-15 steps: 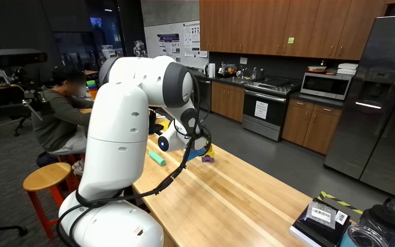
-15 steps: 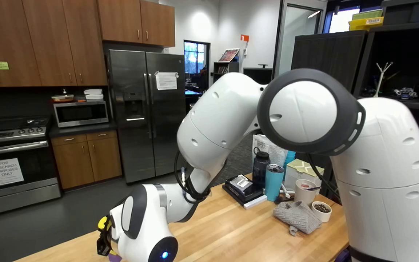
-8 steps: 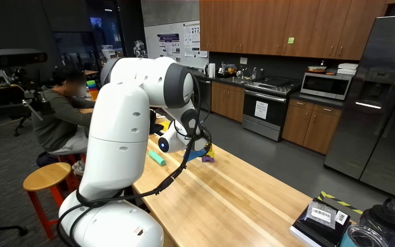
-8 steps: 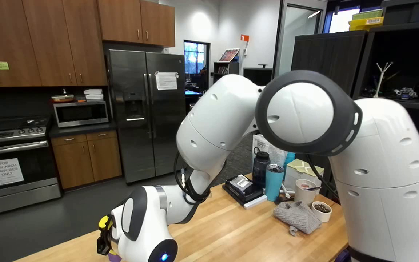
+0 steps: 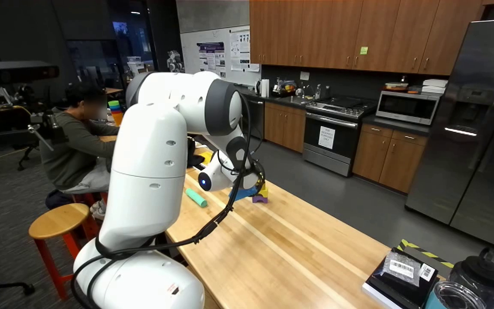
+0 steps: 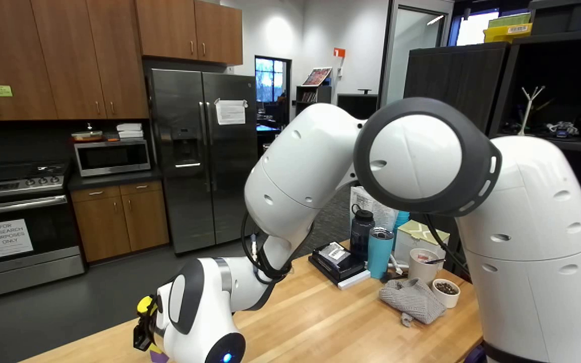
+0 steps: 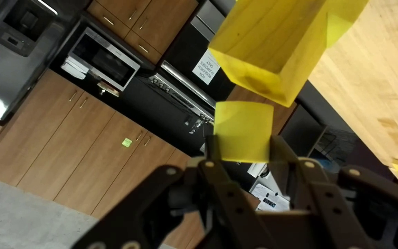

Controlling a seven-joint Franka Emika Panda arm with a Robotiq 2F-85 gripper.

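Smooth yellow block [image 7: 244, 129], gently curved at its ends, is clenched in the black, bolted claw [image 7: 244, 148] over the pale striped wooden bench [image 5: 298, 249], near its kitchen-side edge and an angular, wood-grained yellow block [image 7: 271, 38].

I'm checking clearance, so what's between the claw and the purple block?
A yellow block, just above the purple block; both exterior views show it.
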